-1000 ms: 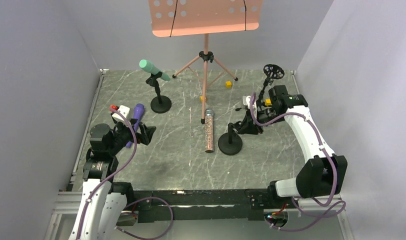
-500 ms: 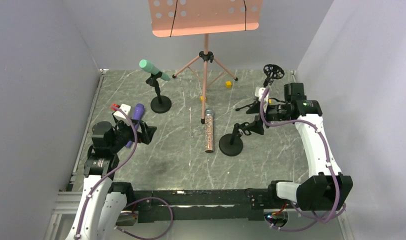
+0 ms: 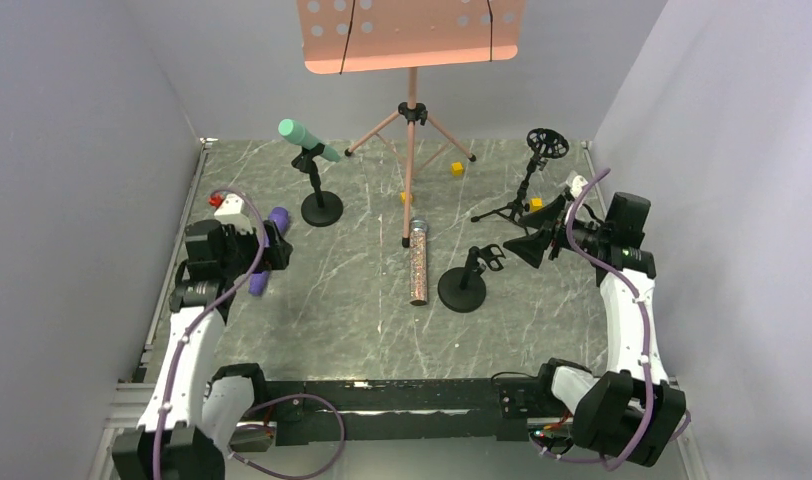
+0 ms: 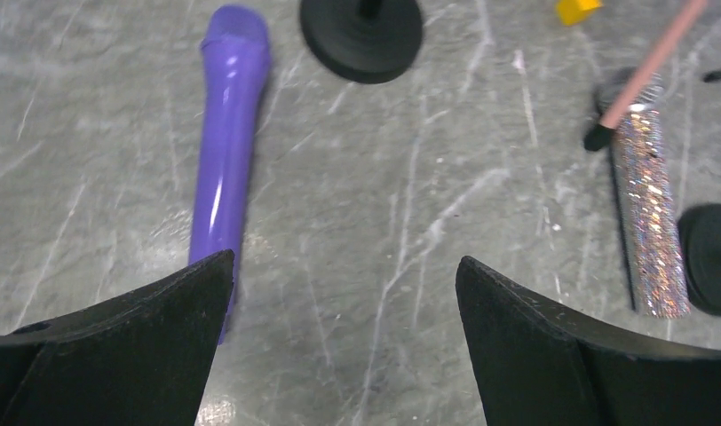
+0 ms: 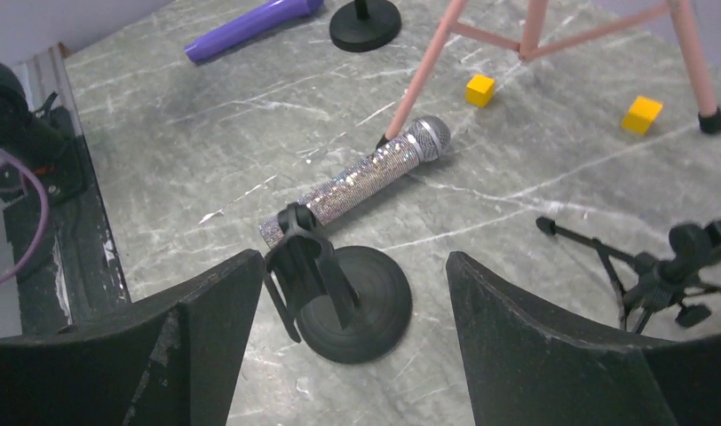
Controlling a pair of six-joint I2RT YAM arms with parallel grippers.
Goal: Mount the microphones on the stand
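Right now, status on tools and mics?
Left tool, right tool open, empty. Green mic on stand; purple mic, glitter mic flat. Pink leg beside glitter head.

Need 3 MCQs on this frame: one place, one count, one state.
1. Where is the glittery microphone? A) flat on the table by the music stand leg B) clipped in a stand C) held aloft
2. How many microphones sit in a stand? A) none B) one C) three
3. The left gripper is: A) shut on a microphone B) open, empty C) out of view

1 A: it lies on the marble.
2 B: only the mint-green microphone is mounted.
3 B: jaws apart, purple microphone lying on the table.
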